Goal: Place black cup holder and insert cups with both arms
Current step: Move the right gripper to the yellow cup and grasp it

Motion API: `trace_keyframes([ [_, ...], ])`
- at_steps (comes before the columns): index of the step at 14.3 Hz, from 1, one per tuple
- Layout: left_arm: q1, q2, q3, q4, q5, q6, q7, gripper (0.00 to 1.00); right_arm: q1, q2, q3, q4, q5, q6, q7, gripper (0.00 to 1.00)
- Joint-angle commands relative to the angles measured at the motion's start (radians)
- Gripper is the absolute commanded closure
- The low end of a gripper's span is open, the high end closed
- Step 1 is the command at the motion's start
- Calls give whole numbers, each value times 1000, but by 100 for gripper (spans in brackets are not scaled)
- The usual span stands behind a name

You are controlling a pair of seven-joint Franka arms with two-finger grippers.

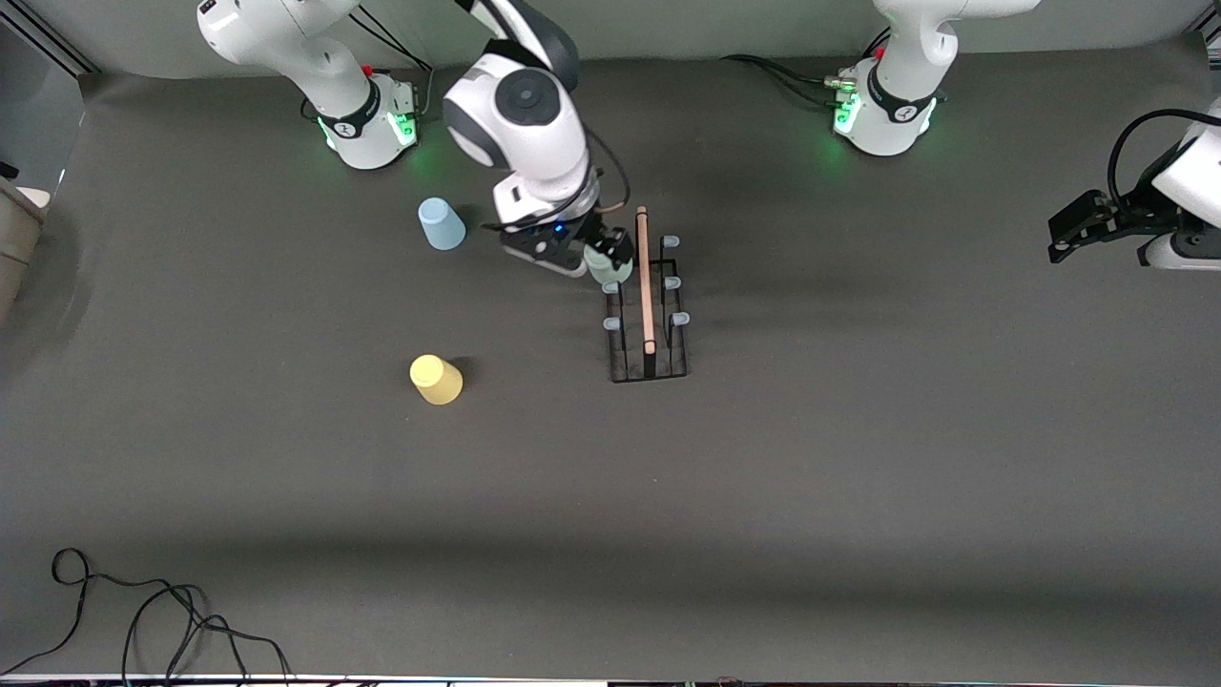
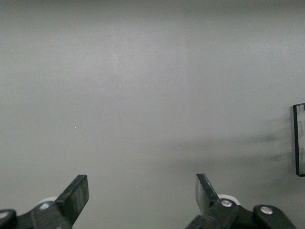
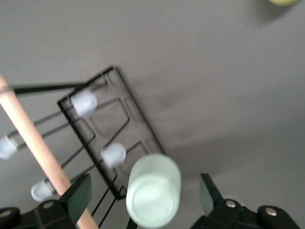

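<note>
One pale green cup (image 3: 153, 190) sits on a prong of the black cup holder (image 1: 648, 329) mid-table between our right gripper's (image 1: 599, 250) spread fingers, so we should lift straight clear, while our left gripper (image 2: 142, 196) waits, fingers apart.

Yellow cup (image 3: 286, 2) cut by edge

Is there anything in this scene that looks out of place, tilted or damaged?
Nothing stands out. The black wire cup holder with a wooden rod handle stands upright, and the pale green plastic cup sits inverted on a prong between the open fingers of the right end effector. The light blue cup and yellow cup rest inverted on the table.
</note>
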Motion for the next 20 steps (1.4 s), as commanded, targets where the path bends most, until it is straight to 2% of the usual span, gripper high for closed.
trace_keyframes([
  [1, 4, 10, -3, 28, 5, -13, -5, 0, -2, -2, -92, 52, -2, -69, -155, 0],
  [3, 6, 15, 0, 27, 5, -13, -3, 0, -2, 0, -166, 49, 12, -75, -287, 0],
  [6, 4, 15, 0, 27, 5, -17, -3, 0, -2, 8, -299, 37, 84, -108, -555, 0],
  [10, 6, 20, 0, 24, 5, -5, -5, 0, -10, 61, -433, 26, 89, -110, -793, 0],
  [16, 17, 20, 3, 21, 2, -7, -3, 0, -89, 150, -442, 21, 96, -44, -926, 0],
  [19, 15, 29, 3, 19, 0, -5, -3, 0, -91, 186, -442, 0, 231, 25, -990, 0],
  [20, 15, 30, 3, 19, 0, -4, -3, 0, -90, 193, -442, 0, 244, 26, -998, 0],
])
